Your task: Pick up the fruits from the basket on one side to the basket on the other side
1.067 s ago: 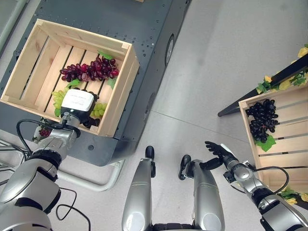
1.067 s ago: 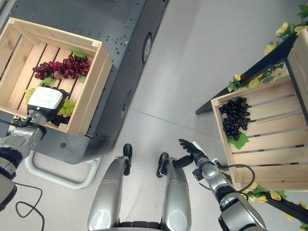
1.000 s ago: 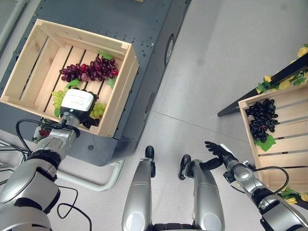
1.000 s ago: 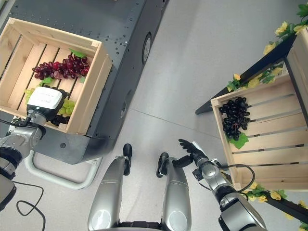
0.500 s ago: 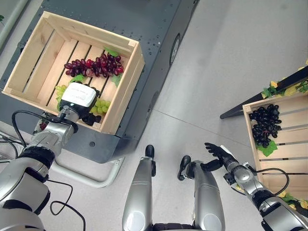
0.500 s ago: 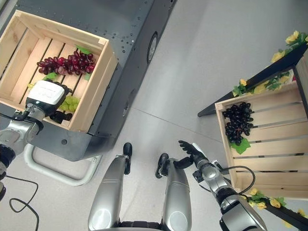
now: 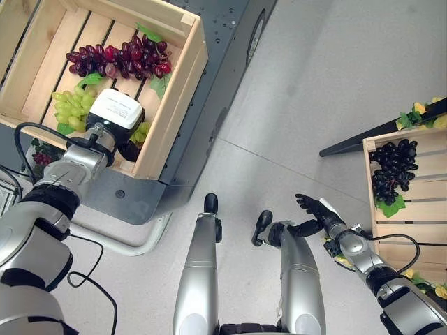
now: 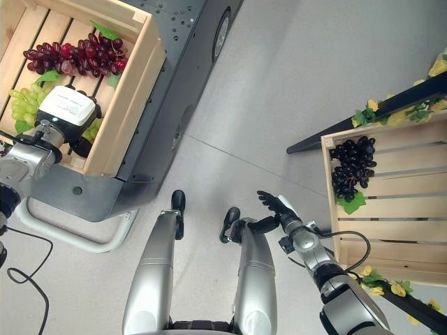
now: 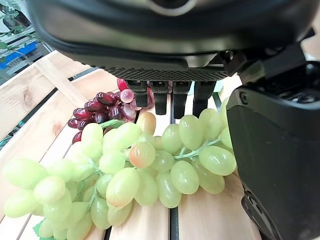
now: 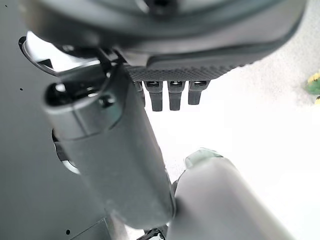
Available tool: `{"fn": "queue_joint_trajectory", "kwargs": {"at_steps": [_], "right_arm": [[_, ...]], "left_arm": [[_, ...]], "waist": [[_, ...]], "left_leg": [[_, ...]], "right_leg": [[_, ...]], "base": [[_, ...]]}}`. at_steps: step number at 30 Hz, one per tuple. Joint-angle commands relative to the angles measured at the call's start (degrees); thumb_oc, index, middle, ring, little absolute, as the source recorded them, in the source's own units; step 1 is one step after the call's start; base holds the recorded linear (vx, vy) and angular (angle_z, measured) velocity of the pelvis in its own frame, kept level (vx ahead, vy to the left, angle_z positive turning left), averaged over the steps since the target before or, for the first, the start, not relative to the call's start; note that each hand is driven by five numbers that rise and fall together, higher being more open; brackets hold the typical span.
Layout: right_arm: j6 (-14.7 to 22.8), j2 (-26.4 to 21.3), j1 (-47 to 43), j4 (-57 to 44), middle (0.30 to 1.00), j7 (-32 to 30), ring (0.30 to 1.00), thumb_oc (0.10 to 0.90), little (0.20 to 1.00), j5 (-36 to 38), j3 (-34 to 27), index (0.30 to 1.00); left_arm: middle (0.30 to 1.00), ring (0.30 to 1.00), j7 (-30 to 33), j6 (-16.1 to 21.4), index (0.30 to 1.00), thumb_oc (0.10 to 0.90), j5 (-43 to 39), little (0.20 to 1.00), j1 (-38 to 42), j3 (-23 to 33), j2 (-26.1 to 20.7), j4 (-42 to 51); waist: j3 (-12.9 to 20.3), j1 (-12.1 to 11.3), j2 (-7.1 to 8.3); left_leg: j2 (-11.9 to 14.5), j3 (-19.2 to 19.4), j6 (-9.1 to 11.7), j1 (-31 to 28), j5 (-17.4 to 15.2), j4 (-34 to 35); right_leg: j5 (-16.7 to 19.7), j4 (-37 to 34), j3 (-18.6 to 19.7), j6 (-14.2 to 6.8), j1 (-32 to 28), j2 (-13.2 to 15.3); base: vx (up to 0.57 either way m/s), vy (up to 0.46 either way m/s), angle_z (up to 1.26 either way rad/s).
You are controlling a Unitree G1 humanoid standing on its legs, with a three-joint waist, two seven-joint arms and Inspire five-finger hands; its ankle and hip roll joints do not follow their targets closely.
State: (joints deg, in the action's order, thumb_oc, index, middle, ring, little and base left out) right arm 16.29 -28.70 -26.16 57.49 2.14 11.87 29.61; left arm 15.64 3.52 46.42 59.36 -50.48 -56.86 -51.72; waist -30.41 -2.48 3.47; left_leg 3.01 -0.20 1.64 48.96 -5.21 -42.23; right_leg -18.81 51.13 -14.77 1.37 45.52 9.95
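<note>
- Green is the bunch in play: the green grapes [image 9: 150, 170] lie on the slats of the left crate [image 7: 171, 105], at ten o'clock in the head view. The red grapes [image 7: 119, 59] sit just past them toward twelve.
- Down in that crate, the left hand [image 7: 115, 112] is spread over the green bunch. Its fingers [image 9: 161, 97] are straight and its thumb [image 9: 275, 160] is held off to one side. The bunch lies in the gap between them, so nothing is gripped yet.
- A close that catches only a few outer berries, not the stem, would likely let the bunch sag and slip out on the lift.
- Since the fingertips point toward the red grapes, a deep or late close could snag that bunch too and drag it along.
- At the hand's four o'clock the crate wall stands close, so a low or slanted lift could knock the dangling bunch against the rim and pull it loose.
- Across the bare floor [image 7: 314, 91], the right crate [image 7: 419, 223] with black grapes [image 7: 392, 167] sits well apart at three o'clock. A weak hold would probably fail on that long carry.
- Empty and with fingers spread, the right hand [image 7: 314, 209] hangs at five o'clock.
</note>
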Motion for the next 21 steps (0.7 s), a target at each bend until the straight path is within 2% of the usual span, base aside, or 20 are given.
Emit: {"fn": "queue_joint_trajectory", "kwargs": {"at_steps": [1,3,4,5,6,7,13,16,21], "right_arm": [[1.66,-0.46,3.31,-1.3,0.9,0.94,0.9,0.8,0.9,1.88,0.46,0.9],[1.27,-0.25,2.53,-2.06,0.9,0.62,0.9,0.8,0.9,2.23,0.68,0.9],[1.42,-0.08,2.0,-2.34,0.9,0.55,0.9,0.8,0.9,2.47,0.7,0.9],[1.4,-0.05,1.87,-2.47,0.9,0.53,0.9,0.8,0.9,2.52,0.75,0.9],[1.52,0.01,1.52,-2.57,0.9,0.56,0.9,0.8,0.9,2.56,0.8,0.9],[1.59,0.11,1.07,-2.48,0.9,0.66,0.9,0.8,0.9,2.58,0.89,0.9],[1.18,-0.37,-0.69,-1.74,0.9,0.36,0.9,0.8,0.9,3.62,1.87,0.9],[1.0,-0.46,-0.98,-1.46,0.9,0.06,0.9,0.8,0.9,3.92,1.75,0.9],[1.87,-0.7,-0.07,-1.88,0.9,0.04,0.9,0.8,0.9,3.61,1.01,0.9]], "left_arm": [[0.9,0.9,-4.86,-6.21,0.9,0.8,2.65,0.9,-0.58,0.46,-2.51,-7.05],[0.9,0.9,-6.76,-7.07,0.9,0.8,3.55,0.9,-1.21,0.11,-1.34,-8.37],[0.766,0.766,-7.87,-8.12,0.766,0.711,3.34,0.766,-1.96,-0.08,-0.53,-9.42],[0.564,0.564,-7.94,-8.49,0.564,0.576,3.38,0.564,-2.25,-0.06,-0.27,-9.6],[0.326,0.326,-8.04,-8.78,0.326,0.417,3.56,0.326,-2.68,0.01,0.1,-10.12],[0.3,0.3,-8.49,-9.26,0.3,0.4,3.69,0.3,-2.91,0.06,0.44,-10.86],[0.3,0.3,-7.08,-9.86,0.3,0.4,3.67,0.3,-1.48,-1.24,1.04,-14.27],[0.3,0.3,-8.14,-9.9,0.3,0.4,3.09,0.3,-0.86,-1.59,0.92,-14.16],[0.3,0.3,-5.61,-9.25,0.3,0.4,1.38,0.3,-0.72,-1.53,0.12,-11.47]], "waist": [[0.62,0.66,0.33],[0.62,0.83,0.32],[0.62,0.97,0.33],[0.62,1.02,0.36],[0.62,1.12,0.42],[0.62,1.2,0.5],[0.62,1.56,0.71],[0.62,1.52,0.57],[0.62,1.25,-0.15]], "left_leg": [[0.02,1.76,-3.18,-1.69,-3.71,-0.26],[-0.06,1.7,-3.07,-1.34,-3.63,-0.07],[-0.04,1.69,-3.03,-0.94,-3.72,-0.29],[-0.03,1.72,-3.02,-0.87,-3.71,-0.27],[0.03,1.76,-2.98,-0.75,-3.66,-0.21],[0.15,1.81,-2.93,-0.66,-3.6,-0.13],[0.55,2.02,-2.63,-1.14,-3.09,0.97],[0.46,2.0,-2.5,-1.55,-2.97,1.4],[0.24,2.15,-2.48,-3.54,-3.09,2.49]], "right_leg": [[5.11,-2.59,3.13,-0.92,-1.57,-0.72],[5.13,-2.51,3.18,-0.99,-1.0,-0.73],[5.07,-2.26,3.25,-1.0,-0.54,-0.7],[5.08,-2.31,3.25,-0.99,-0.49,-0.73],[5.1,-2.41,3.22,-0.96,-0.39,-0.74],[5.14,-2.48,3.21,-0.94,-0.29,-0.74],[5.34,-3.33,2.88,-0.88,-0.69,-0.74],[5.39,-3.67,2.78,-0.88,-1.04,-0.76],[5.77,-4.62,2.95,-1.27,-2.57,-0.57]], "base": [[-0.01,0.045,-0.01],[0.0,0.036,0.01],[0.0,0.0,0.0],[0.0,0.034,-0.04],[-0.01,0.024,-0.06],[-0.01,0.019,-0.08],[0.0,0.002,-0.01],[-0.01,-0.011,-0.01],[0.0,0.0,0.0]]}}
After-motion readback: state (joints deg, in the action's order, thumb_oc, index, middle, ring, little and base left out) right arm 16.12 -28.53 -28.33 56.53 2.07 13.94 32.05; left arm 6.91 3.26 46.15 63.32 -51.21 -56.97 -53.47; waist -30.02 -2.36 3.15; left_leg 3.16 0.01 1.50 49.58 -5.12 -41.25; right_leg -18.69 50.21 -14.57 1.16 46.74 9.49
